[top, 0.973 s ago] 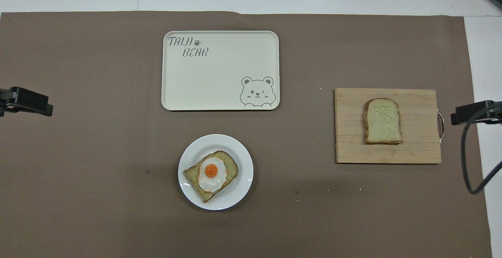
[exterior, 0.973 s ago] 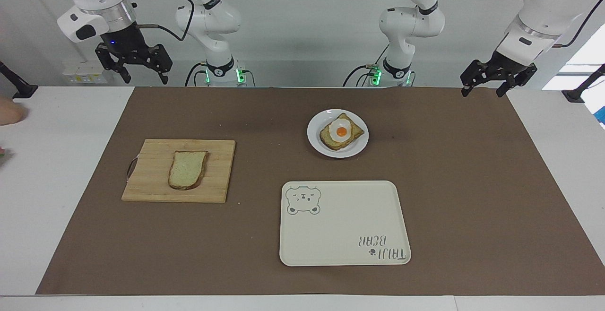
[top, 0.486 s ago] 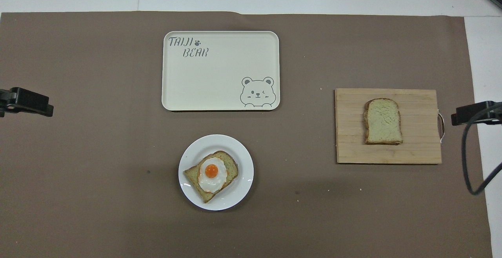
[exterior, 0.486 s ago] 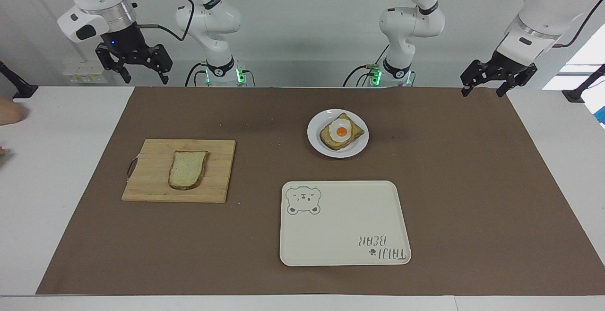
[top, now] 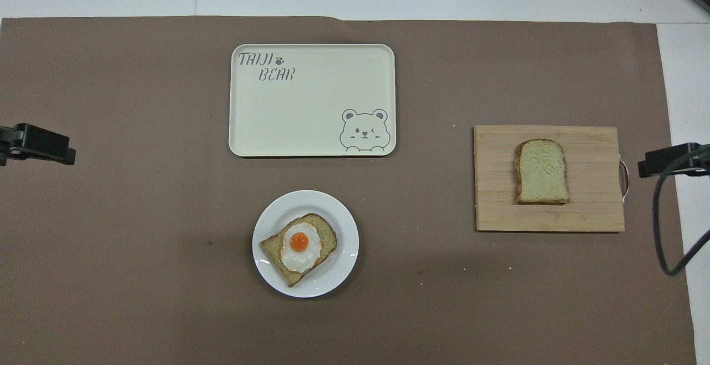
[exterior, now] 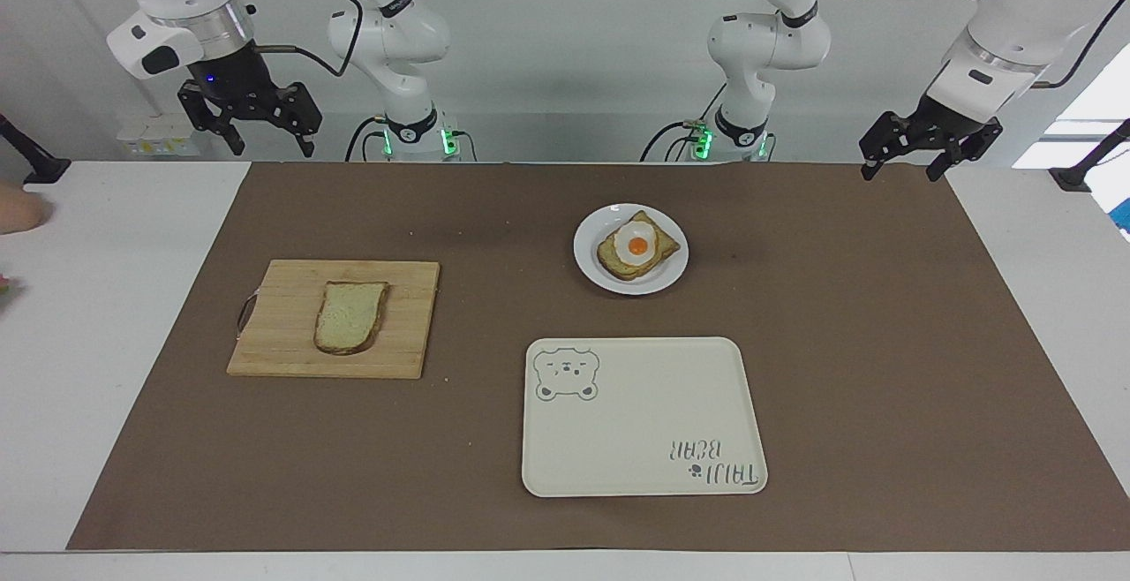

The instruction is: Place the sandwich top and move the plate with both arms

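Right gripper (exterior: 246,122) raised over counter corner, fingers spread, empty; left gripper (exterior: 930,145) likewise, waiting. Pale brown-crusted bread slice (exterior: 350,316) flat on slatted wooden cutting board (exterior: 282,351), at 3 o'clock from small round white plate (exterior: 590,274). Likely light, soft, crushable: pinch gently across crust edges.

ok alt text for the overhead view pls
A plain bread slice lies on a wooden cutting board toward the right arm's end; egg-topped toast sits on a white plate, nearer the robots than a cream bear tray.
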